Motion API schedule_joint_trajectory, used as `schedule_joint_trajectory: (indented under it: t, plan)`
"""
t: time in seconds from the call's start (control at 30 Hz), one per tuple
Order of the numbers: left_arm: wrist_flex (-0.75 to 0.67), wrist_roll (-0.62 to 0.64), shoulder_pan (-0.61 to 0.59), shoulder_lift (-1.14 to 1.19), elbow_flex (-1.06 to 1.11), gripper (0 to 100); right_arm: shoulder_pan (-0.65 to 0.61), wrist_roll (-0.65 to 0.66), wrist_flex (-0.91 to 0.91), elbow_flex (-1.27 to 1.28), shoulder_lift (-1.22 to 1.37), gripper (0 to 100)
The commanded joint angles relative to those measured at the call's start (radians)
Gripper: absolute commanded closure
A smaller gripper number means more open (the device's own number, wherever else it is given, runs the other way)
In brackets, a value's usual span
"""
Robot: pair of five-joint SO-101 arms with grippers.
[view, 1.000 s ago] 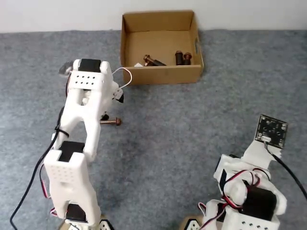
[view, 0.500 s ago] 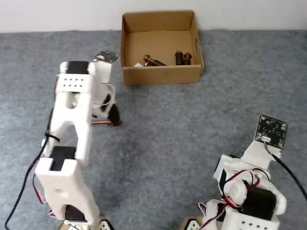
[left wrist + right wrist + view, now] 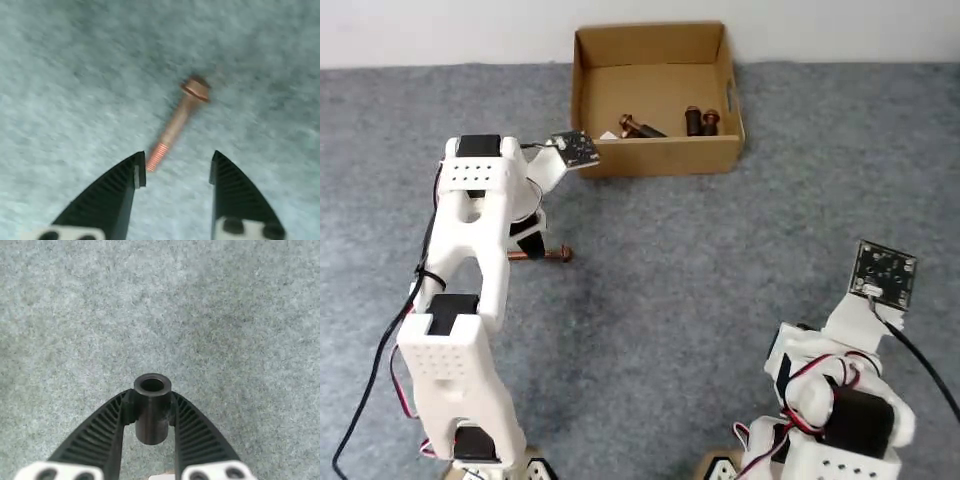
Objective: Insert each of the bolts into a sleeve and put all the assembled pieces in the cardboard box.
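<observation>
Bordering grey carpet (image 3: 670, 250), white wall (image 3: 440, 30).

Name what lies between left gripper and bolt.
Only bare carpet, in the left wrist view; the bolt ends beside a finger of the left gripper.

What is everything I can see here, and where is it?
table: one, grey, under everything.
box: one, brown cardboard, far side of table.
pieces: about three, copper and dark, inside box.
bolt: one, copper, lying on table under left gripper.
sleeve: one, black, held in right gripper.
left gripper: one, black fingers, open over bolt.
right gripper: one, black fingers, shut on sleeve.
</observation>
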Motion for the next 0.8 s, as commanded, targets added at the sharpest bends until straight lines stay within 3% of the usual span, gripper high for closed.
schedule_joint_trajectory:
  t: [0.0,0.27,0.4,0.77]
  plan:
    - [-0.057,-0.012,0.029,-0.005,-0.005,80,0.012,0.009,-0.021,0.006,0.007,99.0]
    - [-0.066,-0.017,0.078,0.015,-0.007,79,0.012,0.009,-0.022,0.008,0.007,99.0]
    - [-0.048,-0.098,0.069,0.075,-0.008,79,0.012,0.009,-0.022,0.008,0.007,99.0]
    - [-0.046,-0.097,0.075,0.203,-0.114,79,0.012,0.009,-0.022,0.008,0.007,99.0]
